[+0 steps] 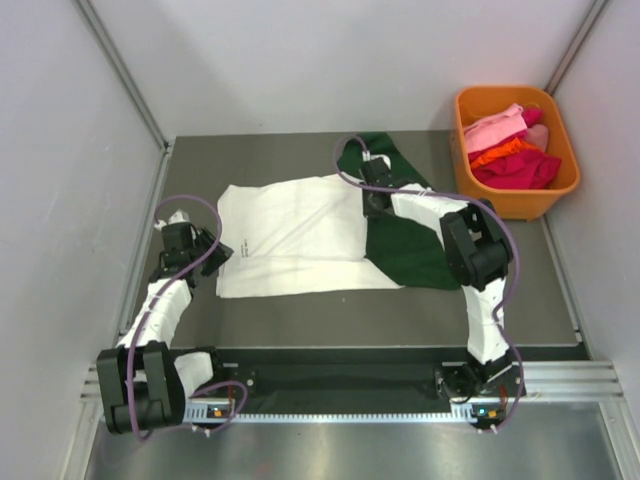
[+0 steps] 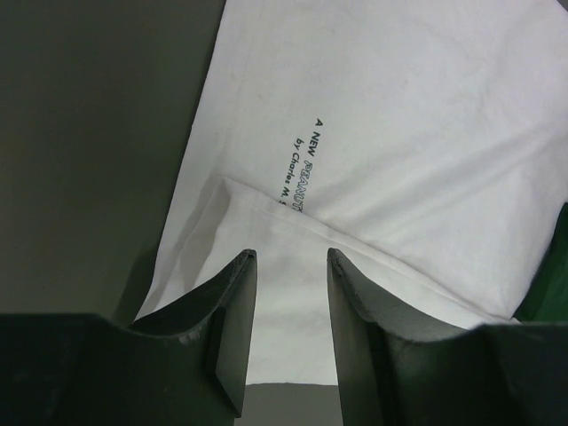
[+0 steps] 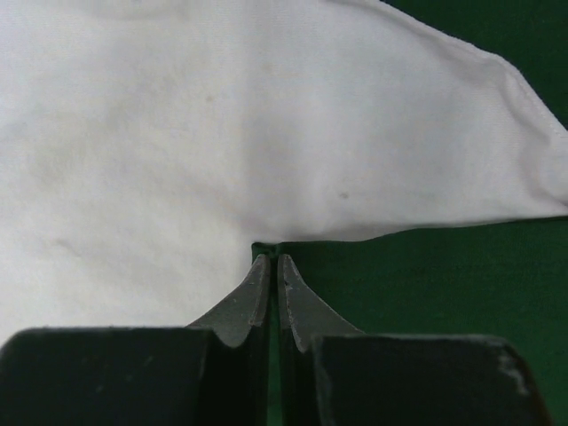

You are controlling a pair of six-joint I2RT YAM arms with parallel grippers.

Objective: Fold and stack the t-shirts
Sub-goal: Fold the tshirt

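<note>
The cream-white t-shirt (image 1: 300, 235) lies spread flat mid-table, with black lettering (image 2: 303, 164) near its left edge. Its right end has dark green sleeves, the near one folded over onto the white body. My left gripper (image 1: 215, 250) hovers open over the white shirt's folded left corner (image 2: 266, 222), fingers apart (image 2: 288, 257) with nothing between them. My right gripper (image 1: 375, 205) sits where the white edge meets the green cloth (image 3: 426, 293). Its fingers (image 3: 271, 257) are pressed together, with a thin pinch of green cloth at their tips.
An orange basket (image 1: 520, 203) with pink, orange and red clothes stands at the back right. Grey walls close in the dark table on the left, back and right. A metal rail runs along the near edge by the arm bases.
</note>
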